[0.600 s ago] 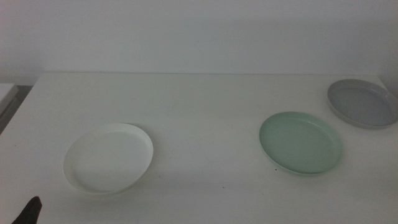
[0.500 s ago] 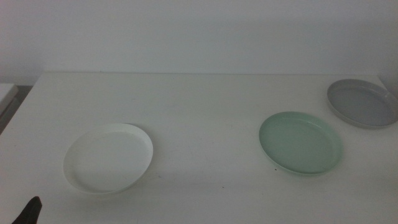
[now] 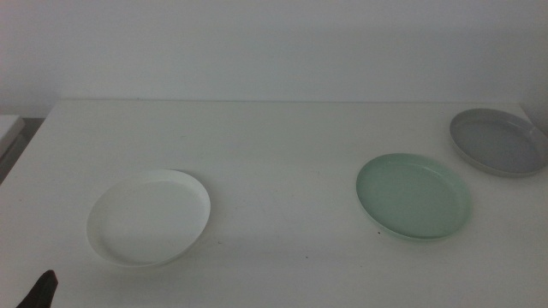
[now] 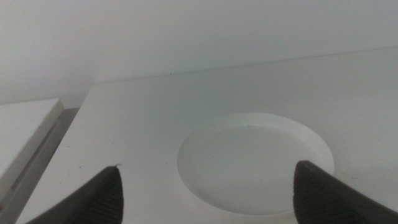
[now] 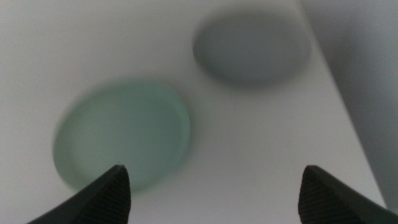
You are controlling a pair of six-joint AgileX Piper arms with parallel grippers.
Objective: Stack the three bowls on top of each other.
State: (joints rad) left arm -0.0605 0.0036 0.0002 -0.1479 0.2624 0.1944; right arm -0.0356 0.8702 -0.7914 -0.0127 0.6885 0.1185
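Three shallow bowls lie apart on the white table (image 3: 274, 145). The white bowl (image 3: 149, 217) sits at the front left, the mint green bowl (image 3: 414, 196) at the right, and the grey bowl (image 3: 499, 141) at the far right edge. My left gripper (image 4: 208, 193) is open, raised near the table's front left corner, with the white bowl (image 4: 255, 163) just ahead of its jaws; only one dark tip (image 3: 39, 291) shows in the middle view. My right gripper (image 5: 214, 190) is open and held up short of the green bowl (image 5: 122, 142) and grey bowl (image 5: 252, 48), both blurred.
A pale wall rises behind the table. A second white surface (image 4: 25, 134) stands beside the table's left edge, with a dark gap between them. The table's right edge (image 5: 348, 118) runs close past the grey bowl.
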